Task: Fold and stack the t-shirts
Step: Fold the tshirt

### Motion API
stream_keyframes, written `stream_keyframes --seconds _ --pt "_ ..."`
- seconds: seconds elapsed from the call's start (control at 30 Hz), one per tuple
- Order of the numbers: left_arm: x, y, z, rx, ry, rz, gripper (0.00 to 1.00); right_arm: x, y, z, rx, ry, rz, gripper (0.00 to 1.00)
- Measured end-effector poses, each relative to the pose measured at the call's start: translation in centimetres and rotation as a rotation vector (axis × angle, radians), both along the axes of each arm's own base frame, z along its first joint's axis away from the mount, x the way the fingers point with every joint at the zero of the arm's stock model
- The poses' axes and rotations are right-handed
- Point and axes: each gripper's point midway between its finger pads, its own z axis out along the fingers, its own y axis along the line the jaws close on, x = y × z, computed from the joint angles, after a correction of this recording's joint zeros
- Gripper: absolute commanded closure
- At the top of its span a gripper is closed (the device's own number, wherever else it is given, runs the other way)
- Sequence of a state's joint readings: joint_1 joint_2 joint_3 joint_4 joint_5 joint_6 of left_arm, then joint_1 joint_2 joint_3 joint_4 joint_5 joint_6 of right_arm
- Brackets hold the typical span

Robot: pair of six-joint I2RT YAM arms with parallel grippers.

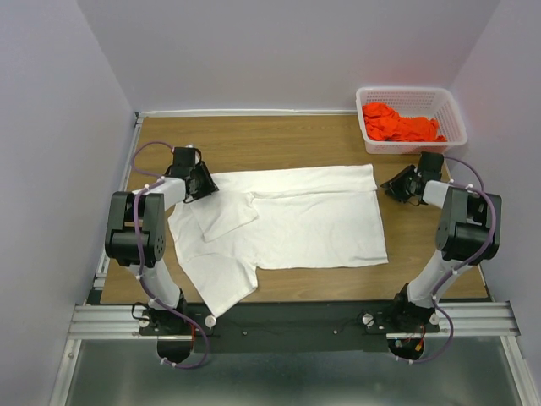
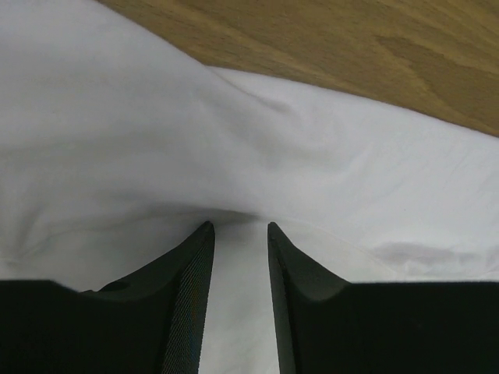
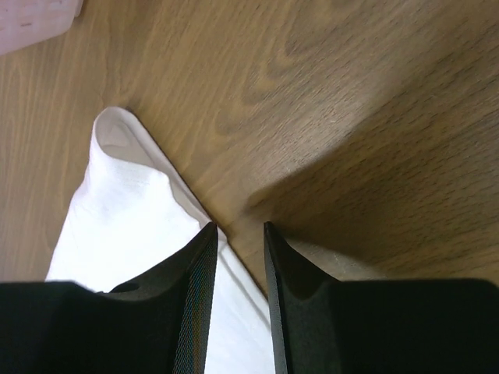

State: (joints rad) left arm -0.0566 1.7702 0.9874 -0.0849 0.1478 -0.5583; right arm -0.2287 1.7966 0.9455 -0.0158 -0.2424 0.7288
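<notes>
Top view looks down on the whole table; both wrist views face the white t-shirt closely.

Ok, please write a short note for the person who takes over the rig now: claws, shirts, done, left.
Left claw: narrow gap, on the far left corner of the white shirt; whether it grips cannot be told.
Right claw: slightly open, holds nothing, at the far right corner of that shirt.
The white shirt lies spread on the table; one sleeve seems folded in.
Orange shirt: crumpled in the basket.
Done: little. Left: fold both, stack.
</notes>
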Motion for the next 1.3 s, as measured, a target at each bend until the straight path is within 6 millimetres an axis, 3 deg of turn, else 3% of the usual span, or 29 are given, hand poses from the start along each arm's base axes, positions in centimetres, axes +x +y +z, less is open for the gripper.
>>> stream_keyframes --seconds 0.03,0.07,0.27,0.47,0.63,0.77,0.93,1.1,1.3 --pt "0.0 0.1 0.1 0.004 0.0 -0.002 0.54 0.0 0.0 0.0 -0.002 0.0 0.005 0.62" --pt "0.0 0.1 0.1 0.007 0.002 -0.004 0.46 -0.1 0.1 0.1 -0.006 0.0 0.016 0.62" --pt "-0.3 0.3 1.8 0.027 -0.017 -0.008 0.45 -0.5 0.8 1.5 0.0 -0.024 0.071 0.62" --pt "0.1 1.0 3.9 0.053 -0.075 0.02 0.45 0.7 3.4 3.9 0.004 -0.094 0.169 0.62" --pt "0.1 1.1 2.6 0.059 -0.045 0.029 0.45 1.6 7.7 4.8 0.002 -0.122 0.274 0.63" --pt "0.0 1.1 0.7 0.058 -0.003 0.035 0.46 2.6 9.8 3.7 -0.007 -0.123 0.311 0.63" --pt "1.0 1.0 0.2 0.05 -0.007 0.042 0.46 3.8 8.9 0.1 -0.026 -0.07 0.255 0.63" --pt "2.7 0.4 0.3 0.017 -0.03 0.037 0.46 7.4 7.8 0.3 -0.069 -0.133 0.207 0.63" --pt "4.1 -0.6 0.6 -0.031 -0.039 0.018 0.46 9.4 6.4 0.5 -0.122 -0.154 0.159 0.63"
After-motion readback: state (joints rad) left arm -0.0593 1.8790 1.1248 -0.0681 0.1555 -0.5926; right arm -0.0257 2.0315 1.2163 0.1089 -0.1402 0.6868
